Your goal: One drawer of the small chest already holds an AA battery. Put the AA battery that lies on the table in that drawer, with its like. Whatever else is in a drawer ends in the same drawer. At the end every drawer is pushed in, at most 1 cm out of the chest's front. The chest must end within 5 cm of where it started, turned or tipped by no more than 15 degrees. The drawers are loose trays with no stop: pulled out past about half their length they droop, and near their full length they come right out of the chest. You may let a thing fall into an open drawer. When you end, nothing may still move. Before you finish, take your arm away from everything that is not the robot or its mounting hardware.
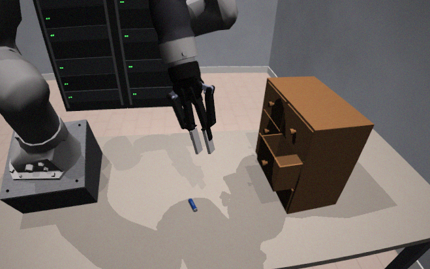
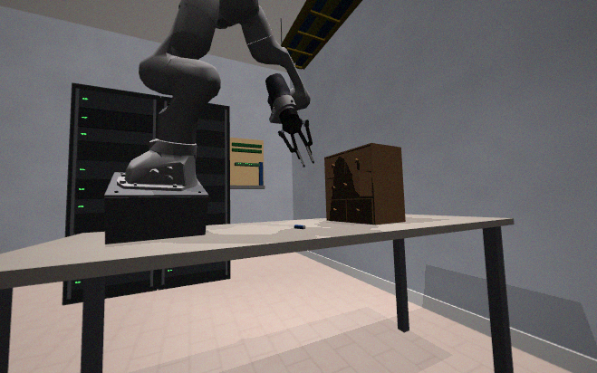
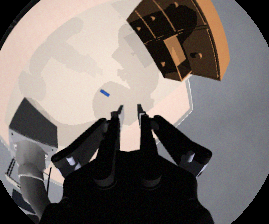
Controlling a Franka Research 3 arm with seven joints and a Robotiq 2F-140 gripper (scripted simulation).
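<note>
Battery: the blue AA battery [image 1: 192, 204] [image 2: 299, 226] [image 3: 105, 93] lies on its side on the desk [image 1: 376, 223] [image 2: 245, 247] [image 3: 80, 105], between the base block [image 1: 91, 160] [image 2: 157, 217] [image 3: 35, 120] and the chest, touching neither.
Tool: the tool [image 1: 204, 153] [image 2: 308, 164] [image 3: 130, 110] points down above the desk, its fingers a little apart, with nothing between them.
Chest: the wooden chest [image 1: 337, 160] [image 2: 389, 185] [image 3: 222, 55] stands upright, its knobbed front toward the base block.
Open drawer: the middle-row drawer [image 1: 288, 177] [image 2: 365, 187] [image 3: 184, 70] sticks out past the chest front; I cannot tell what is inside.
Room at the battery: bare desktop surrounds it, well apart from base block and chest.
Room at the tool: its fingertips are apart from the drawer and above the battery, with open air to both.
Near edge: the desk's near edge runs past the battery, with a strip of desktop between.
</note>
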